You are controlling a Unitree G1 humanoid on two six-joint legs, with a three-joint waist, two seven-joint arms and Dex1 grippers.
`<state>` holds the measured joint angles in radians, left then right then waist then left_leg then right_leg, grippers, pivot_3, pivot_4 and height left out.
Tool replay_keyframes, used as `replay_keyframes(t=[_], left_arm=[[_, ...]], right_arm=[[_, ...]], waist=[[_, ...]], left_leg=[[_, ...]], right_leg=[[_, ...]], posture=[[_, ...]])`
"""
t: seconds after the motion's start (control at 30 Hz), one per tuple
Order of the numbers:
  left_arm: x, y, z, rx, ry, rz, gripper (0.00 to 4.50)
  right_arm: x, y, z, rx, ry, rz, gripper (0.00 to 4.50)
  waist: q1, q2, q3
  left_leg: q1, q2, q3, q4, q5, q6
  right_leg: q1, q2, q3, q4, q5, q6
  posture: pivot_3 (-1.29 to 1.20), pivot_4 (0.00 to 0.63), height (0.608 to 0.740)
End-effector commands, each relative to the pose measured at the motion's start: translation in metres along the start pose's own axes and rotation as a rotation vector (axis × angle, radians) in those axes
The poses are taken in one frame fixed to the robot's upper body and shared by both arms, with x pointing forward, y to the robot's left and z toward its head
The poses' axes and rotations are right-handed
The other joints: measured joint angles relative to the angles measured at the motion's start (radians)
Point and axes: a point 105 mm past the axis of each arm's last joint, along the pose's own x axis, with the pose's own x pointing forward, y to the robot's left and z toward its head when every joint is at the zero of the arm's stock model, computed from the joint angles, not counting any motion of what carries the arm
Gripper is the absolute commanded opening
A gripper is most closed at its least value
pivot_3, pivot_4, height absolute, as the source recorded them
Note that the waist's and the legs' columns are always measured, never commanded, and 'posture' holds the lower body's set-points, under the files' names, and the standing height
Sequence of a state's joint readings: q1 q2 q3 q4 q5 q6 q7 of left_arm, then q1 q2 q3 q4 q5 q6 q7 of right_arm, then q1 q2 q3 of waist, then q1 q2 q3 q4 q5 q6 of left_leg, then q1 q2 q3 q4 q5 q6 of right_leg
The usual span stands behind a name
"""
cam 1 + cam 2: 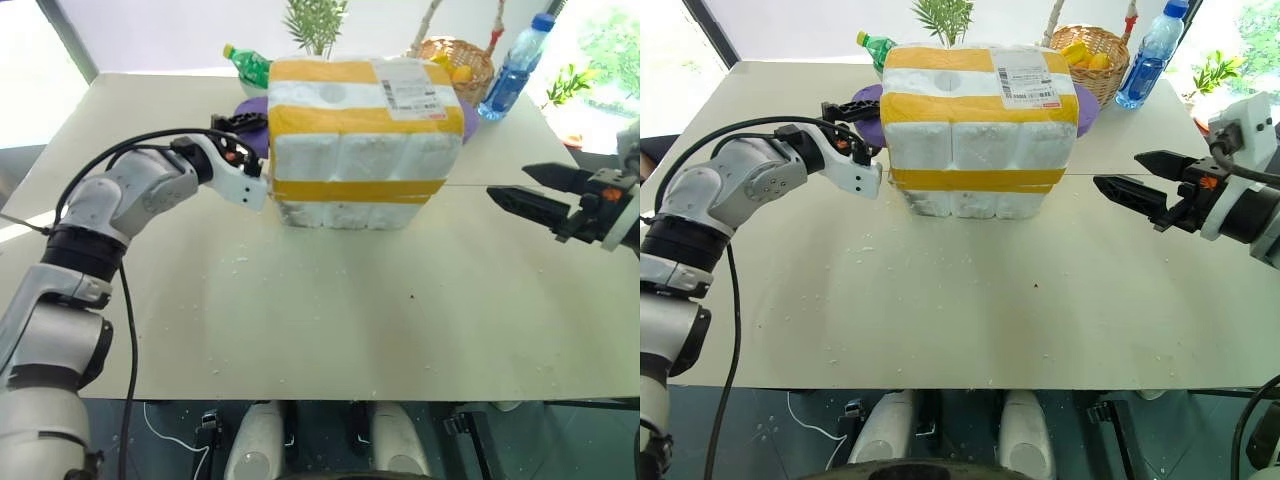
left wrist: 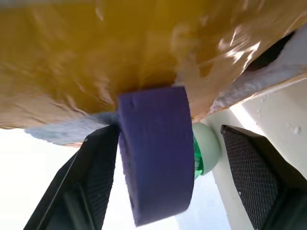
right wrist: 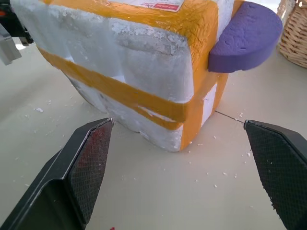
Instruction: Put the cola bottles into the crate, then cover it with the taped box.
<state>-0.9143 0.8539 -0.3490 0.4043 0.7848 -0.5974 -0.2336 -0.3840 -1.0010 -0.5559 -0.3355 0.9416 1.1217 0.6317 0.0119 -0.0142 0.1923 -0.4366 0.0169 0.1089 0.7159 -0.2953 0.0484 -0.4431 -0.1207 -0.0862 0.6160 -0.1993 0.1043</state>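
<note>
Both grippers stand with fingers apart and empty: the left gripper (image 1: 243, 128) at the taped box (image 1: 362, 140), the right gripper (image 1: 1132, 185) well off. That box already sits over the crate (image 1: 970, 203) mid-table (image 1: 320, 320); seemingly only withdrawal remains.

Taped box (image 1: 360, 140) showing white foam crossed by wide yellow bands, a white label with red print sitting at its 1 o'clock corner; purple foam disc (image 3: 244, 36) showing at the box's 3 o'clock edge; green bottle (image 1: 250, 65) wearing a yellow cap at 11 o'clock; blue-capped clear bottle (image 1: 512, 70) and tan wicker basket (image 1: 462, 62) holding yellow items at 1 o'clock; table (image 1: 330, 320) appearing pale cream, flecked white
</note>
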Motion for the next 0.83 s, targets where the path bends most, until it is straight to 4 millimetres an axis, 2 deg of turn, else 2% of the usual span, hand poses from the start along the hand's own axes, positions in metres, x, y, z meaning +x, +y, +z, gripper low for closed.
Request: replay_keyframes(t=[0.03,0.2,0.3,0.4,0.47,0.53,0.6,0.63,0.73,0.83], left_arm=[[-0.033,0.028,-0.001,-0.043,-0.017,0.148,3.66],[-0.072,0.041,0.002,-0.270,-0.100,0.218,3.66],[-0.086,0.032,-0.011,-0.514,-0.081,0.163,3.66],[-0.097,0.016,-0.029,-1.084,-0.017,0.066,3.66],[-0.109,0.024,-0.032,-1.479,-0.088,-0.016,3.66],[-0.125,0.033,-0.024,-1.694,-0.195,-0.186,3.66],[-0.144,0.040,-0.010,-1.795,-0.282,-0.392,3.66],[-0.149,0.045,-0.009,-1.813,-0.311,-0.433,3.66],[-0.149,0.049,-0.017,-1.795,-0.292,-0.457,3.66],[-0.147,0.041,-0.020,-1.728,-0.240,-0.509,3.66]], right_arm=[[-0.008,-0.011,0.008,-0.040,-0.016,-0.044,4.50],[-0.010,-0.017,0.005,-0.040,0.021,-0.043,4.50],[-0.008,-0.020,0.006,-0.056,0.030,-0.032,4.50],[-0.006,-0.023,0.008,-0.068,0.039,-0.018,4.50],[-0.005,-0.021,0.010,-0.082,0.044,0.023,4.50],[-0.003,-0.017,0.013,-0.092,0.046,0.077,4.50],[-0.001,-0.012,0.015,-0.102,0.054,0.136,4.50],[0.000,-0.009,0.015,-0.112,0.064,0.168,4.50],[0.005,-0.002,0.014,-0.136,0.095,0.237,4.50],[0.009,0.003,0.017,-0.144,0.091,0.277,4.50]], waist=[[-0.001,0.000,0.000],[0.002,0.000,0.000],[0.000,0.002,-0.001],[-0.003,0.003,-0.002],[-0.003,0.003,-0.001],[-0.006,0.002,-0.001],[-0.010,0.003,-0.001],[-0.011,0.003,-0.001],[-0.004,0.005,-0.001],[-0.004,0.005,-0.001]], left_leg=[[0.000,0.000,0.000,0.000,0.000,0.000],[0.000,0.001,0.000,0.000,0.000,-0.001],[0.000,0.000,0.000,0.001,0.000,-0.001],[0.002,0.000,0.000,0.001,0.000,-0.001],[0.002,0.000,0.000,0.001,0.001,-0.001],[0.002,0.001,-0.001,0.001,0.001,-0.002],[0.002,0.001,0.000,0.001,0.001,-0.001],[0.002,0.001,0.000,0.000,0.001,-0.001],[0.002,0.000,0.000,0.000,0.001,-0.001],[0.003,0.000,0.000,0.000,0.001,-0.002]], right_leg=[[0.000,0.000,0.000,0.000,0.000,0.000],[0.000,-0.001,0.000,0.000,0.000,0.000],[0.000,-0.002,0.000,0.000,0.000,0.000],[0.001,-0.002,0.000,0.001,0.000,0.000],[0.001,0.000,0.000,0.001,0.000,0.000],[0.001,0.001,0.000,0.001,0.000,0.000],[0.001,0.001,0.000,0.001,-0.001,0.000],[0.001,0.001,0.000,-0.001,-0.001,0.000],[0.001,0.001,0.000,0.000,-0.001,0.001],[0.002,0.001,0.000,0.001,-0.001,0.000]], posture=[[0.00,0.150,0.740],[0.00,0.150,0.740],[0.00,0.150,0.740],[0.00,0.150,0.740],[0.00,0.150,0.740],[0.00,0.150,0.740],[0.00,0.150,0.740],[0.00,0.150,0.740],[0.00,0.150,0.740],[0.00,0.150,0.740]])
